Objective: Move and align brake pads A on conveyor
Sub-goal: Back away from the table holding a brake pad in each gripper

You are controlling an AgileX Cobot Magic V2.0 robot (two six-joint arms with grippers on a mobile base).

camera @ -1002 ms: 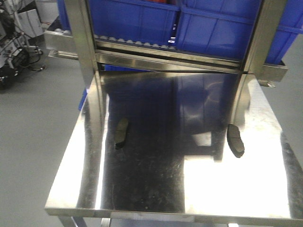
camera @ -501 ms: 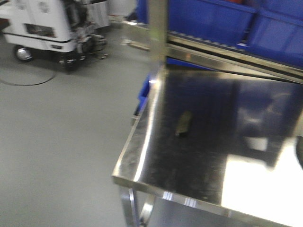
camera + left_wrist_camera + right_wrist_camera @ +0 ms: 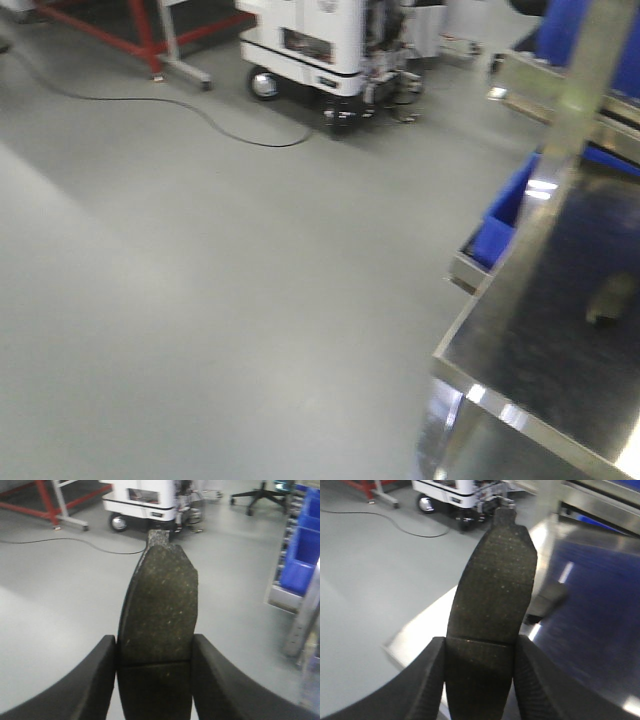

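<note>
In the left wrist view, my left gripper point(image 3: 155, 667) is shut on a brake pad A point(image 3: 159, 590). It is held upright over the grey floor, its grey-olive face and centre groove towards the camera. My right gripper point(image 3: 480, 675) is shut on a second pad point(image 3: 495, 580), held above the corner of the steel table point(image 3: 590, 630). A third pad point(image 3: 547, 600) lies on that table behind it. The same lying pad point(image 3: 605, 300) shows blurred at the right edge of the front view. The conveyor is out of view.
The steel table point(image 3: 530, 350) fills the front view's lower right, with a blue bin point(image 3: 505, 225) beside its post. A white wheeled machine point(image 3: 320, 50), a red frame point(image 3: 140, 30) and a black floor cable point(image 3: 190, 105) lie across the grey floor. An office chair base point(image 3: 262, 492) stands far back.
The front view has swung left: the steel table slid from centre frame to the right edge. The right-hand pad on it has left the view, and open floor now fills the frame.
</note>
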